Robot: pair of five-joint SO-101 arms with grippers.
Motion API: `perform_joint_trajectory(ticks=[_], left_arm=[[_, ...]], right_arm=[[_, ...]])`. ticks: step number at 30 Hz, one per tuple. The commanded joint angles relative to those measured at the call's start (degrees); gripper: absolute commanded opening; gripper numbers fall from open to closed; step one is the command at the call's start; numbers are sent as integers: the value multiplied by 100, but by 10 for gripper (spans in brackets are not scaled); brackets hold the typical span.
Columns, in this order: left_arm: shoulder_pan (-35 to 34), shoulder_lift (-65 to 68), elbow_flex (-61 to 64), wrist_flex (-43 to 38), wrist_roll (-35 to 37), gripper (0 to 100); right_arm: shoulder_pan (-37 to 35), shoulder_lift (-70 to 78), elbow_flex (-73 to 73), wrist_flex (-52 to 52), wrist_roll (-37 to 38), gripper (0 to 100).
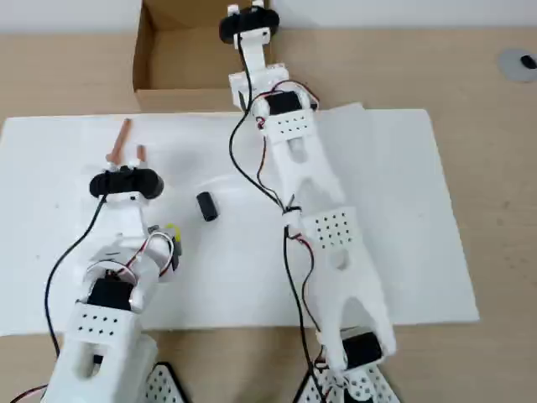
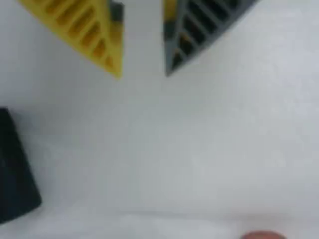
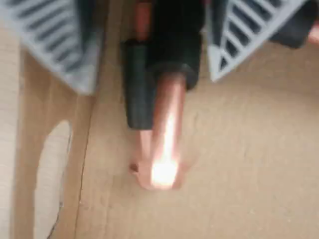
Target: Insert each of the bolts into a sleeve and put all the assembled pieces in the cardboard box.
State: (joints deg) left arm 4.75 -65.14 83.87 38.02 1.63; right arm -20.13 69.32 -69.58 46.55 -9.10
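In the high view, two copper bolts lie on the white sheet just beyond my left gripper. A black sleeve lies to its right. The left wrist view shows the left gripper open over bare sheet, the sleeve off to one side and a bolt tip at the frame edge. My right gripper hangs inside the cardboard box. Its wrist view shows the right gripper open around an assembled bolt-and-sleeve piece, with a second assembled piece lying beside it on the box floor.
A third dark sleeve shows at the edge of the right wrist view. The box wall has a rounded cutout. A small round object sits on the wooden table at the far right.
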Motion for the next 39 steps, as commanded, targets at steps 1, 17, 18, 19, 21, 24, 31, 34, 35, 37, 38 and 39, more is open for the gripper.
perform_joint_trajectory(ticks=[1,17,18,19,21,24,31,34,35,37,38,39], left_arm=[[-62,-4,-18,-114,35,67],[-62,48,-642,598,53,67],[-62,48,-738,703,53,67],[-62,48,-818,782,53,68],[-62,48,-985,905,53,76],[-273,119,-1257,1055,308,126],[-774,2070,-2286,1073,536,157],[-738,3284,-2963,1073,536,157],[-738,3670,-3209,1073,545,157],[-738,4330,-3684,1090,554,157],[-738,4611,-3912,1099,563,157],[-738,4848,-4105,1099,563,157]], right_arm=[[84,-75,-655,334,44,263],[198,-1657,-2598,4545,53,269],[198,-1930,-2589,4976,62,269],[198,-2176,-2589,5380,70,270],[268,-2545,-2501,5600,70,268],[444,-3099,-2193,5609,114,268],[145,-5332,1103,5609,229,267],[-180,-6571,3222,5600,316,267],[-277,-6985,3881,5600,325,267],[-453,-7749,5051,5591,396,267],[-488,-8075,5569,5591,422,268],[-497,-8382,6044,5591,510,268]])
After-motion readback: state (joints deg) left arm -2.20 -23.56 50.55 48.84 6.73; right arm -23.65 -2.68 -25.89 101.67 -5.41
